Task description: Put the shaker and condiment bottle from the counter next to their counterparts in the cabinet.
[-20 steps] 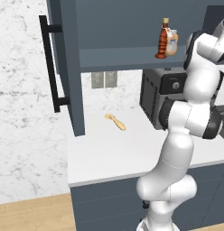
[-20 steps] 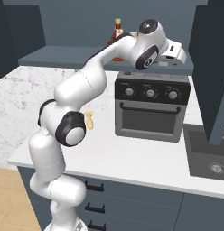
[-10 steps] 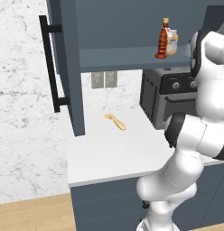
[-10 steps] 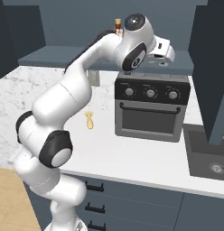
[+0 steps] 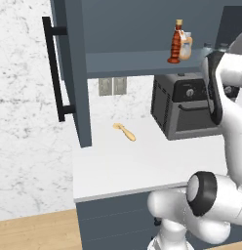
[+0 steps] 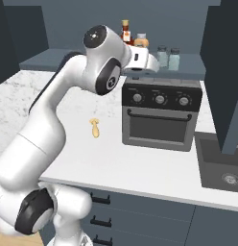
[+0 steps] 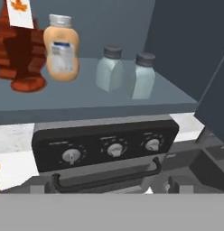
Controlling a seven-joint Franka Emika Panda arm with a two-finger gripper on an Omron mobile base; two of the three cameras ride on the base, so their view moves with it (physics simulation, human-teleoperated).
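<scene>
On the cabinet (image 5: 132, 63) shelf the dark red condiment bottle (image 7: 19, 52) (image 5: 177, 43) (image 6: 125, 32) stands upright, right beside the pale orange bottle (image 7: 62, 50) (image 6: 141, 40). Further right, two alike blue-grey shakers (image 7: 109, 70) (image 7: 141, 75) (image 6: 162, 55) stand side by side; I cannot tell which came from the counter (image 5: 118, 166). My gripper (image 7: 105, 188) hangs in front of the shelf edge, above the toaster oven, a little back from the shakers. It is open and holds nothing.
The black toaster oven (image 6: 161, 113) (image 5: 186, 110) sits on the counter right under the shelf. A small wooden utensil (image 5: 125, 132) (image 6: 95, 129) lies on the counter. The cabinet door (image 5: 74, 73) with its bar handle stands open at the left. A sink (image 6: 221, 168) lies at the right.
The arm has folded back and the hand has drawn away from the shelf, leftward in the right base view. Bottles and shakers have stayed put on the shelf.
</scene>
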